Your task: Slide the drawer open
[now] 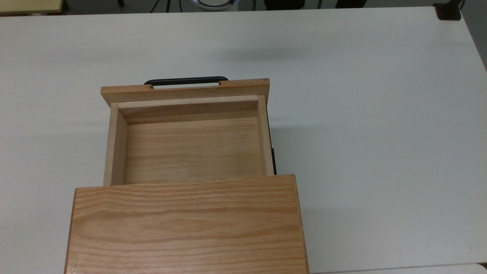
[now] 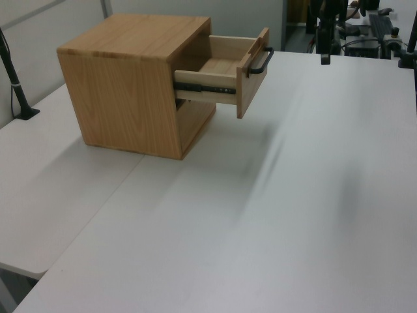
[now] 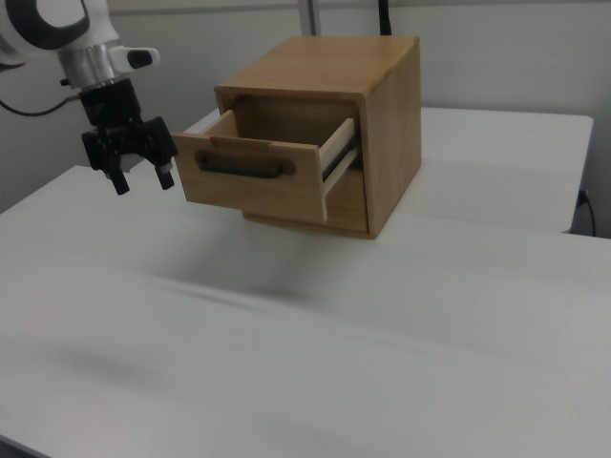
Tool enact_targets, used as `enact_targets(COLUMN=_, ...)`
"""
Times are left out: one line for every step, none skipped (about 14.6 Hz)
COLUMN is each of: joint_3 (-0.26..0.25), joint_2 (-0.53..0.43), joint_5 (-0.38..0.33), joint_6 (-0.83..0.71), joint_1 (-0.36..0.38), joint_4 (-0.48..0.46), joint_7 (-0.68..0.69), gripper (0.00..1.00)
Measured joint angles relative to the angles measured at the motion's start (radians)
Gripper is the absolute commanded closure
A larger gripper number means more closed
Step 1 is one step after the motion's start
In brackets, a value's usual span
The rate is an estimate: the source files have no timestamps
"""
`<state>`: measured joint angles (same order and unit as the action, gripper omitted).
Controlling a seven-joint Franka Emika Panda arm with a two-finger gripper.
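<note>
The drawer (image 1: 190, 152) stands slid far out of the oak cabinet (image 1: 186, 224), its tray bare inside. Its thin black bar handle (image 1: 186, 80) faces the top view's upper edge. In the right view the drawer front (image 3: 253, 186) carries the handle (image 3: 243, 167), and my gripper (image 3: 143, 181) hangs to the right view's left of it, apart from it, above the table. Its fingers are spread open with nothing between them. The left view has the drawer (image 2: 225, 68) pulled out on black rails, with the gripper (image 2: 324, 57) well off to the left view's right of the handle (image 2: 260, 62).
The cabinet rests on a broad white table (image 1: 361, 114). A black clamp (image 1: 449, 11) sits at the top view's upper right corner. A black post (image 2: 16, 85) stands at the left view's left edge, and a table seam (image 2: 130, 176) runs past the cabinet.
</note>
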<state>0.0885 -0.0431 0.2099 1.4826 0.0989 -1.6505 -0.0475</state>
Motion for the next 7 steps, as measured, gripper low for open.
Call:
enact_targets(joint_3=0.000, joint_2=0.007, joint_5=0.002, joint_6=0.000, joint_1=-0.002, joint_4=0.000, joint_7=0.020, gripper=0.00)
enact_targets(joint_3=-0.001, joint_2=0.014, joint_5=0.002, joint_6=0.001, joint_1=-0.003, joint_4=0.000, joint_7=0.033, gripper=0.00)
enact_targets(joint_3=-0.002, joint_2=0.019, joint_5=0.002, joint_6=0.004, joint_1=-0.004, joint_4=0.001, joint_7=0.040, gripper=0.00)
enact_targets(joint_3=-0.002, joint_2=0.023, joint_5=0.002, joint_6=0.010, joint_1=-0.004, joint_4=0.002, joint_7=0.040, gripper=0.00)
enact_targets(joint_3=-0.004, joint_2=0.024, joint_5=0.002, joint_6=0.016, joint_1=-0.004, joint_4=0.002, joint_7=0.040, gripper=0.00)
enact_targets(joint_3=-0.006, joint_2=0.024, joint_5=0.001, joint_6=0.021, joint_1=-0.004, joint_4=0.003, joint_7=0.040, gripper=0.00)
enact_targets(joint_3=-0.008, joint_2=0.024, joint_5=-0.003, joint_6=0.023, joint_1=-0.004, joint_4=0.007, joint_7=0.040, gripper=0.00)
